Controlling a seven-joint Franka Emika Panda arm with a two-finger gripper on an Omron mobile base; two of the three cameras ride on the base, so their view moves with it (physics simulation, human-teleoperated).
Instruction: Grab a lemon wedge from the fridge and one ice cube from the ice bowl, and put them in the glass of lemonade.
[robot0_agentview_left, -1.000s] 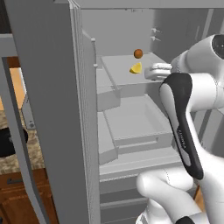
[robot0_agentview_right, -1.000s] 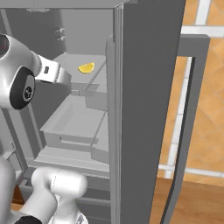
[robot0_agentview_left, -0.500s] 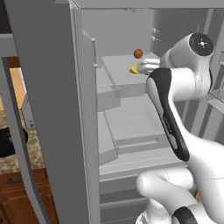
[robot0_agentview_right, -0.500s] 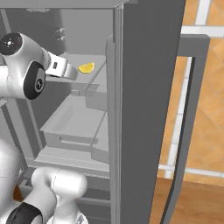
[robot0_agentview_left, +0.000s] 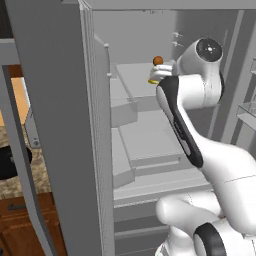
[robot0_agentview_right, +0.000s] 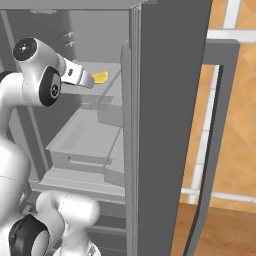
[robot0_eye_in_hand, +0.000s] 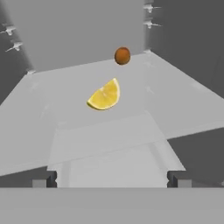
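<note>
The gripper (robot0_eye_in_hand: 112, 177), jaws spread wide and holding nothing, points into the open fridge (robot0_agentview_left: 60, 125) at the level of an upper shelf (robot0_eye_in_hand: 175, 105). In the hand view its two dark tips stand at the bottom edge, well apart, with the lemon wedge (robot0_eye_in_hand: 104, 95) ahead of them and roughly centred between them, not yet touched. The wedge lies flat on the shelf, rind toward the front right; a small orange ball (robot0_eye_in_hand: 122, 55) sits farther back, near the rear wall and clear of the wedge. From the right base view the wedge (robot0_agentview_right: 100, 77) shows just beyond the tip of the gripper (robot0_agentview_right: 85, 82).

Step in hand, as judged: the approach for the first pick, the lemon wedge; the ice cube and the glass remain for later. The next move calls for a short advance that keeps the wedge centred, a drop until the fingers flank it close to the shelf, then a closure on a very small piece. An offset approach would likely push the wedge back toward the ball.

Compared with one second earlier, the arm has reached deeper into the fridge and the wrist has swung up; the gripper is nearer the wedge, the jaws remain wide, and wedge and ball have not moved.
</note>
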